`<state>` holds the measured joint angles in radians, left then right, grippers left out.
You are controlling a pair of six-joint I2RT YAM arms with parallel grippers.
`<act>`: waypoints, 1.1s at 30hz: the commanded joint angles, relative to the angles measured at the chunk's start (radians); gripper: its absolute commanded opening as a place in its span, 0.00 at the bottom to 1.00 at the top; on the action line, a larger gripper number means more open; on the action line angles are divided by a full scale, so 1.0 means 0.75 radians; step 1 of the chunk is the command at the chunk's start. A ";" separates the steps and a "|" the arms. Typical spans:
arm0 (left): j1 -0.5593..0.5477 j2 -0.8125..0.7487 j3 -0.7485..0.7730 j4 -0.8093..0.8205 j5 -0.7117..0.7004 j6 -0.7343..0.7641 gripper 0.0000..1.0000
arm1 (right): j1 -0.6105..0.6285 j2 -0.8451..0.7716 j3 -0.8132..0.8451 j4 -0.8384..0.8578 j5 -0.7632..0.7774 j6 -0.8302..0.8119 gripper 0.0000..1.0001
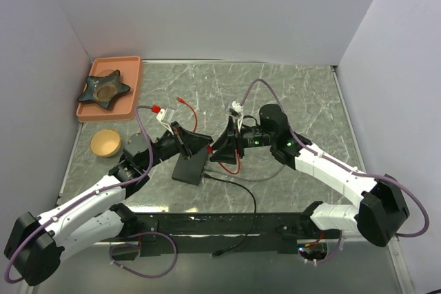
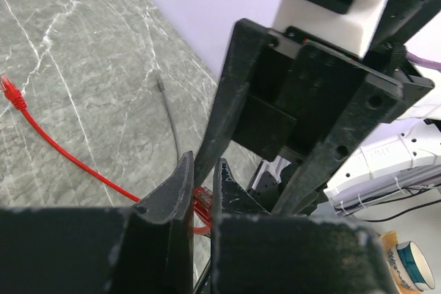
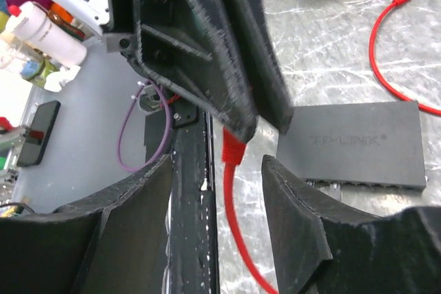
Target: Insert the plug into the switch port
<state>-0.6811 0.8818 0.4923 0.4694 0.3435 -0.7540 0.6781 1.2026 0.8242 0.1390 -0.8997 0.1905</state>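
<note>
1. The orange tray (image 1: 109, 118) and the wooden disc (image 1: 105, 143) sit at the left side of the bench (image 1: 296, 94), well apart from the work. They play no part in this step.

2. The left hand (image 2: 204, 166) is narrowed onto the plug (image 3: 233, 148) and pinches its upper body. The plug is held with the red cable (image 2: 69, 156) trailing below it. This grip covers the contact end and leaves the cable end free.

3. The switch (image 3: 358, 142) lies flat on the bench just beside the 2 hands. The switch port (image 3: 329, 183) is in the row along the right edge. The plug is held above the bench near that edge and is not yet aligned with any port.

4. The right hand (image 3: 217, 163) stands wide. Its 2 fingers (image 3: 138, 197) flank the plug without touching it. The step in hand appears to be a transfer, with the left hand now carrying the plug alone.

5. Next requirement, as a judgement: turn the plug level, nose toward the port row.

6. Risk: the slack cable may drag the plug off line.
</note>
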 commanded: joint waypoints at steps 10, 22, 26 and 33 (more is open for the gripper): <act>0.004 -0.012 0.014 0.065 0.019 -0.009 0.01 | -0.004 0.139 0.079 0.224 -0.050 0.157 0.46; 0.004 0.004 0.021 0.057 0.006 -0.009 0.01 | -0.004 0.035 0.081 0.117 0.101 0.106 0.48; 0.004 0.013 0.021 0.070 0.014 -0.015 0.01 | -0.006 0.039 0.077 0.113 0.103 0.106 0.47; 0.004 0.017 0.023 0.068 0.008 -0.009 0.01 | -0.004 0.043 0.081 0.066 0.109 0.083 0.43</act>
<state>-0.6811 0.8989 0.4923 0.4671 0.3435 -0.7563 0.6777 1.2533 0.8471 0.1894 -0.8276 0.2787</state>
